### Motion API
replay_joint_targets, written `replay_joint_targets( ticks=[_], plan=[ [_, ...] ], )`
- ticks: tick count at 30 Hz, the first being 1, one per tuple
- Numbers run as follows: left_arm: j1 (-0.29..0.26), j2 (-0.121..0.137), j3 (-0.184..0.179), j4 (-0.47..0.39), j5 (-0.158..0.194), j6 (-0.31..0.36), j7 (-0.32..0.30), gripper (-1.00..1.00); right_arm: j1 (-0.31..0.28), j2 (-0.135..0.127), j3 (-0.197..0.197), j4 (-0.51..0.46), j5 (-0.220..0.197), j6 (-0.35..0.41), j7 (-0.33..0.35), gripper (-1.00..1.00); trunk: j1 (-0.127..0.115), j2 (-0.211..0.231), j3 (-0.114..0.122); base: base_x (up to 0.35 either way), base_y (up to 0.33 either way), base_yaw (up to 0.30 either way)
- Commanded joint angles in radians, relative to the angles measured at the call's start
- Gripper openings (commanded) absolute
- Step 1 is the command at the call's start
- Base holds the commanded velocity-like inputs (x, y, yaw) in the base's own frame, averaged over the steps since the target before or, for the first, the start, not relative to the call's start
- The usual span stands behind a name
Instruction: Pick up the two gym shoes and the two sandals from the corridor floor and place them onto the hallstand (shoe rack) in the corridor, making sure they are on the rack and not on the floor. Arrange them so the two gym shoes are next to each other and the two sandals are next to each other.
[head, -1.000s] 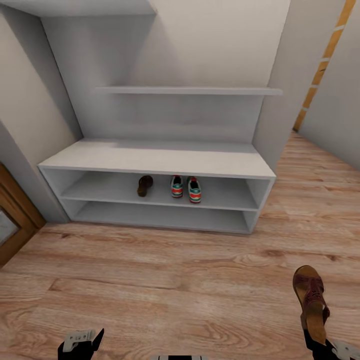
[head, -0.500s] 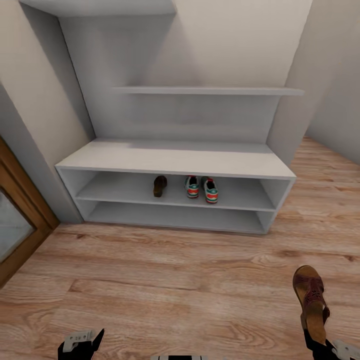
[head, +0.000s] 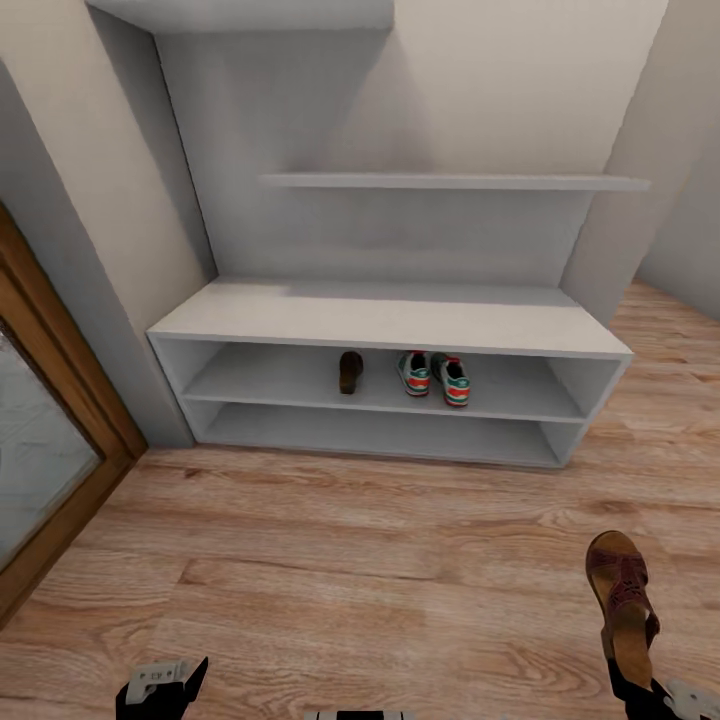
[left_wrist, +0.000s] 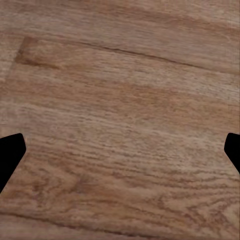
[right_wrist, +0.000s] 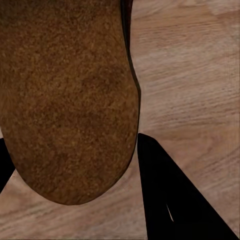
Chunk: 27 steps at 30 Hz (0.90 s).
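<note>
The pale-grey hallstand stands ahead against the wall. On its upper shoe tier the two gym shoes sit side by side, and one dark brown sandal rests a little to their left. The other sandal hangs over the corridor floor at the lower right, with my right gripper shut on its heel end. Its tan sole is close up in the right wrist view beside a dark finger. My left gripper is low at the left, open over bare planks.
A wooden door frame with a glass pane lines the left wall next to the hallstand. Two staggered shelves project from the back panel. The floor runs on past the hallstand's right end.
The camera has swung left, so the hallstand sits further right in the picture and the door frame shows more. Both grippers and the held sandal keep their places in the view.
</note>
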Motion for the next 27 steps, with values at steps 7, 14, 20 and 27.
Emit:
replay_joint_targets(
  ticks=[7, 14, 20, 27],
  plan=[
    [-0.001, -0.001, 0.008, 0.001, -0.011, -0.006, -0.006, 1.0, -0.001, 0.0, -0.009, 0.0, 0.006, -0.002, 0.006, -1.0, 0.0, 0.0, -0.001, 0.062, 0.338, 0.0],
    [-0.001, -0.001, 0.008, 0.001, -0.011, -0.006, -0.005, 1.0, -0.001, 0.0, -0.008, 0.0, 0.006, -0.002, 0.006, -1.0, 0.0, 0.0, -0.001, 0.096, 0.337, 0.0],
    [-0.001, -0.001, 0.008, 0.001, -0.011, -0.006, -0.006, 1.0, -0.001, 0.0, -0.008, 0.0, 0.006, -0.002, 0.006, -1.0, 0.0, 0.0, -0.001, 0.088, 0.337, 0.0],
    [0.0, -0.001, 0.008, 0.001, -0.011, -0.007, -0.009, 1.0, -0.001, 0.0, -0.008, 0.0, 0.006, -0.002, 0.007, -1.0, 0.0, 0.0, -0.001, 0.005, 0.337, 0.0]
  ],
)
